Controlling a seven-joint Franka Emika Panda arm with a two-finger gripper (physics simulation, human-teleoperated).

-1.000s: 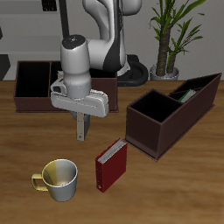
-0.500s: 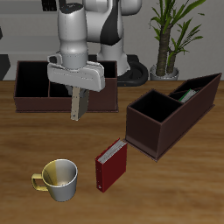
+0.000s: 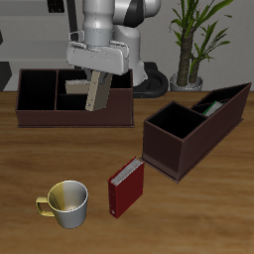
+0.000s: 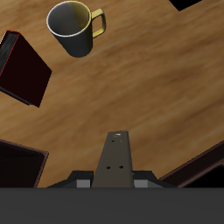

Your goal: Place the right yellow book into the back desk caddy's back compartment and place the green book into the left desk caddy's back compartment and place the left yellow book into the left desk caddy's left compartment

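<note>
Gripping a tan book (image 3: 95, 95) between closed fingers, the gripper (image 3: 96, 77) is hanging over the long caddy (image 3: 40, 116), upper left; next, probably carrying it over to the other caddy.

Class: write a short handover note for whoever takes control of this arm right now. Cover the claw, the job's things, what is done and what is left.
Claw: shut on a grey-tan book, held tilted over the back desk caddy, not yet released.
Left desk caddy: the green book already lies in one of its narrow compartments.
A second grey-tan book already lies in the back desk caddy.
The red book and mug near the table's front are not part of the job.
Left: lower and release this book in the left desk caddy.
</note>
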